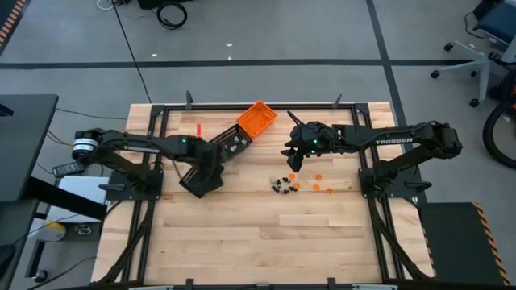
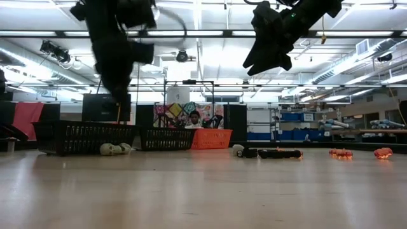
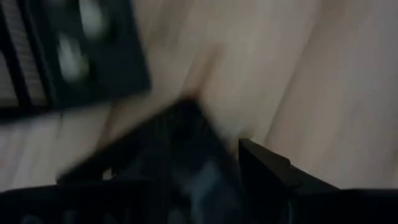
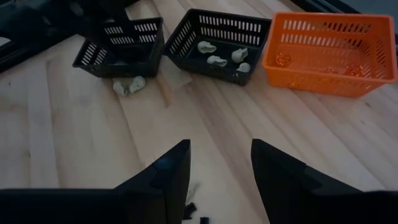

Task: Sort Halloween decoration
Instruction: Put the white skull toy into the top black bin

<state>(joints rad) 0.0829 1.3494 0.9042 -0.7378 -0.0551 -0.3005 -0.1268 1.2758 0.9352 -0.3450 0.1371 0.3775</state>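
Right gripper (image 1: 292, 159) open, holding nothing, hovering well above the trinket cluster (image 1: 284, 185). Left gripper (image 1: 211, 165) beside black tray (image 1: 200, 179); its jaws part open.

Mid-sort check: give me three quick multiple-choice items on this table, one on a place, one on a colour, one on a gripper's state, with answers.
1. Where do the whitish trinkets outside any tray lie?
A. beside the left-hand black tray
B. inside the orange tray
C. under the right gripper

2. What colour is the tray holding orange trinkets?
A. black
B. orange
C. white

3. How is the right gripper?
A. shut on a trinket
B. open, empty
C. resting in a tray

Answers:
A, whitish trinkets sit beside the left-hand black tray.
B, the orange tray.
B, right gripper fingers spread above table.
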